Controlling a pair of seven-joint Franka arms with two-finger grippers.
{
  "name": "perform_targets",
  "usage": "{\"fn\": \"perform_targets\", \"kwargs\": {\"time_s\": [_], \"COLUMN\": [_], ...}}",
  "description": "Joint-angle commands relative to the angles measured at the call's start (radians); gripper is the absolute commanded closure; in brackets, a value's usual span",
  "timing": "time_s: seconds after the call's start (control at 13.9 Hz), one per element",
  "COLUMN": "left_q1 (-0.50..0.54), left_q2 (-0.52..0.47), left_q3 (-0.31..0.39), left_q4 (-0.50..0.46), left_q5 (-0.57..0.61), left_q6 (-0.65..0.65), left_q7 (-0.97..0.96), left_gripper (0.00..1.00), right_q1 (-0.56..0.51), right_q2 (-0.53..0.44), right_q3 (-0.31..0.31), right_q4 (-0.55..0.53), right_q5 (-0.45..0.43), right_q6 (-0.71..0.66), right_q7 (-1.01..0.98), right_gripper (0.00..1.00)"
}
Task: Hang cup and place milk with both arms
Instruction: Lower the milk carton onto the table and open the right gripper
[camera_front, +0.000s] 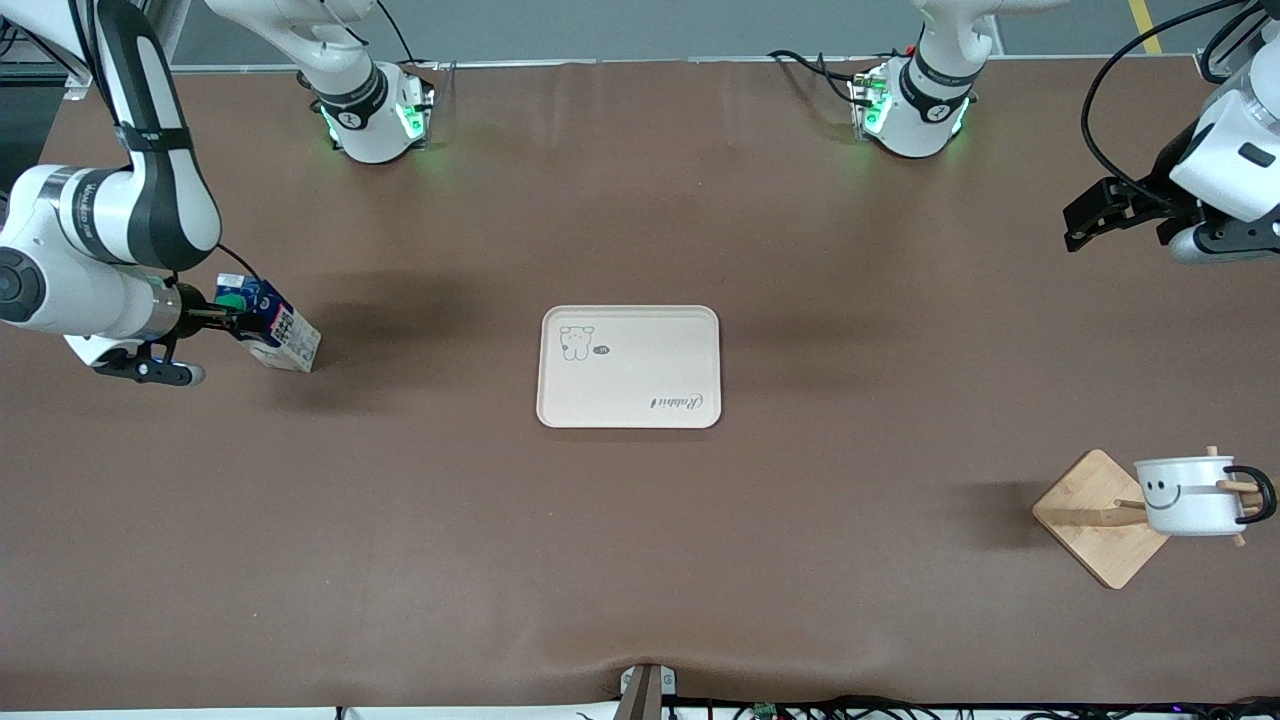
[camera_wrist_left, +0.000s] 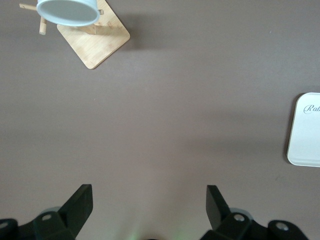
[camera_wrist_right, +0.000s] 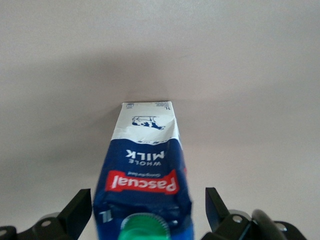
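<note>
The right end effector (camera_front: 215, 318), fingers spread, is flanking the milk carton (camera_front: 278, 329) near the surface's right-arm edge; the carton is standing, leaning its green cap (camera_front: 232, 299) toward that edge. The left end effector (camera_front: 1085, 222), fingers apart, is waiting. The mug (camera_front: 1190, 494) is hanging sideways on the wooden rack (camera_front: 1098, 518).

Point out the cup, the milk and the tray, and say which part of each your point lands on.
cup (camera_front: 1190, 497): front view, on its white side next to the smiley face.
milk (camera_wrist_right: 145, 165): right wrist view, on the dark-blue printed side panel.
tray (camera_front: 640, 375): front view, on its bare pale floor.
</note>
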Motion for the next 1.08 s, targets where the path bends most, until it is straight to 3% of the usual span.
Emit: {"fn": "perform_targets", "kwargs": {"time_s": [0.0, 0.43, 0.57, 0.79, 1.01], "left_q1": [0.000, 0.000, 0.000, 0.000, 0.000], "left_q2": [-0.016, -0.021, -0.021, -0.021, -0.022], "left_q3": [0.001, 0.001, 0.001, 0.000, 0.000], "left_q4": [-0.008, -0.008, -0.008, -0.008, -0.008], "left_q5": [0.002, 0.002, 0.002, 0.002, 0.002], "left_q6": [0.011, 0.005, 0.005, 0.005, 0.002], "left_q7": [-0.002, -0.002, -0.002, -0.003, -0.003], "left_gripper": [0.00, 0.00, 0.00, 0.00, 0.00], "right_q1": [-0.006, -0.011, -0.013, -0.014, -0.007], "right_q2": [0.007, 0.008, 0.045, 0.071, 0.088], "right_q3": [0.006, 0.006, 0.006, 0.006, 0.006], "right_q4": [0.019, 0.106, 0.205, 0.342, 0.508], "right_q5": [-0.021, -0.013, -0.009, 0.124, 0.171], "right_q6": [-0.002, -0.021, -0.024, -0.034, -0.215], "right_q7": [-0.002, -0.034, -0.078, -0.124, -0.123], "right_gripper": [0.00, 0.00, 0.00, 0.00, 0.00]}}
